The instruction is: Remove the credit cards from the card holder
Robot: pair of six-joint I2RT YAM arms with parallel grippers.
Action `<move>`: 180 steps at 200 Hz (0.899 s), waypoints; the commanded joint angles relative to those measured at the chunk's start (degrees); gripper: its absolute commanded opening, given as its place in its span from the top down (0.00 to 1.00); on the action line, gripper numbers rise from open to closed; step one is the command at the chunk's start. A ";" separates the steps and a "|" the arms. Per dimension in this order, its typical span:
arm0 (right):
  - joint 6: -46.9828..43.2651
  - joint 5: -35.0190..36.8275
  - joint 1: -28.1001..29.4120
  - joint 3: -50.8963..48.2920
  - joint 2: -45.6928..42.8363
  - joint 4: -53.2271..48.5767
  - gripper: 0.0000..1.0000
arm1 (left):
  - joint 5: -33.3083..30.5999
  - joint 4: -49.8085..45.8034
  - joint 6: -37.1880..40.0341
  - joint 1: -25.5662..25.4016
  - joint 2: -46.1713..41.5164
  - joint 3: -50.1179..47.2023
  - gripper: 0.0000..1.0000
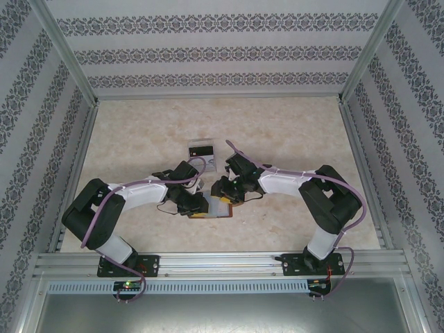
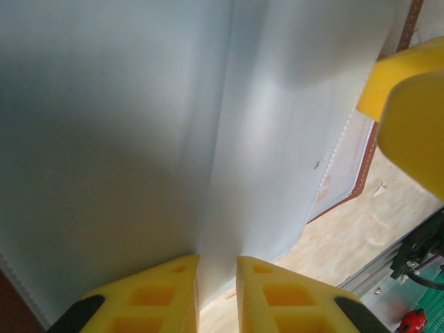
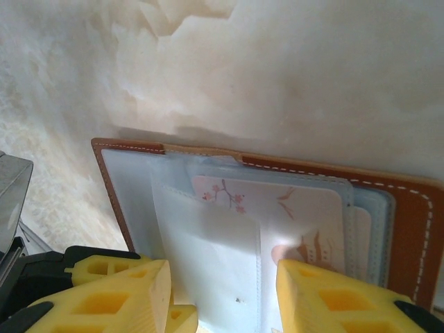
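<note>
Left gripper (image 2: 216, 270) has its yellow fingers drawn close and seems to pinch a fold of frosted clear plastic sleeve (image 2: 263, 139) between them, though the close view blurs the contact. Right gripper (image 3: 222, 277) stands open, a finger either side of the sleeves, clamping nothing. Those sleeves belong to the small brown leather card holder (image 3: 409, 229), lying open on the cream marbled table (image 3: 277, 62) between both arms. One pale plastic credit card (image 3: 277, 205) with pink blossom print sits tucked in a sleeve.

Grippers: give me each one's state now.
Left gripper: closed on a pale sleeve of the card holder.
Right gripper: open over the card holder, holding nothing.
</note>
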 commanded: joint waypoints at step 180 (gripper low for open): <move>0.20 -3.65 0.64 0.30 -0.86 2.15 0.58 | -5.19 1.25 -0.70 -0.51 -8.76 -0.03 0.70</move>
